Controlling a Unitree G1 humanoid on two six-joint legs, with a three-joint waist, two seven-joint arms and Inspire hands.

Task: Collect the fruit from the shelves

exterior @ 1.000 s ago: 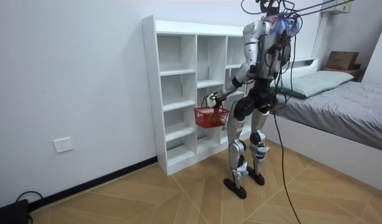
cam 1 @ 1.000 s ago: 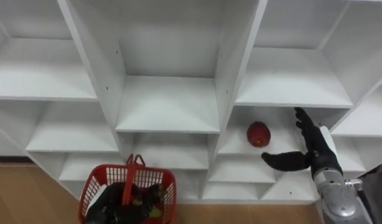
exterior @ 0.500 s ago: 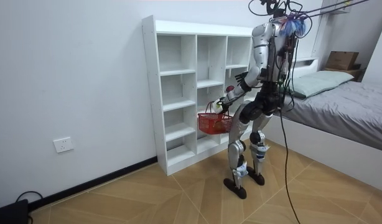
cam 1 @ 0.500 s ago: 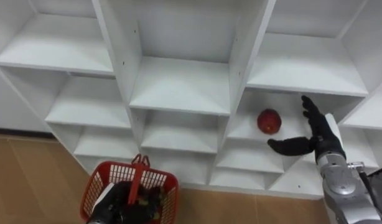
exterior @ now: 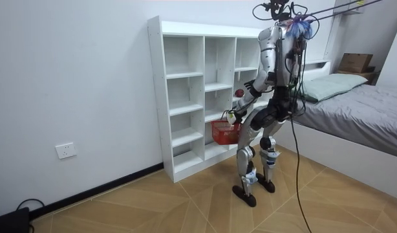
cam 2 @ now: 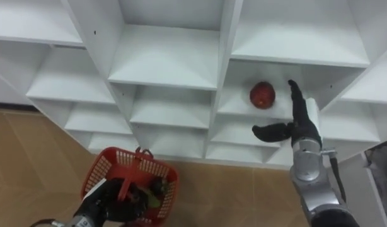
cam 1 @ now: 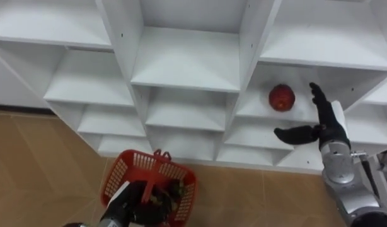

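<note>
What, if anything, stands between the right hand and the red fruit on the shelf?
Nothing visible. The red fruit sits alone in its compartment, and the open right hand hovers just to its right, with bare shelf between them. The left hand holds the red basket low down.

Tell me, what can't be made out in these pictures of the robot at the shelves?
Contents of the red basket: eye views, covered by the left hand on its handle; just dark shapes.
Kind of red fruit beside the open right hand: too small in every view.
Upper part of the shelves: cut off by the eye views' top edge.
</note>
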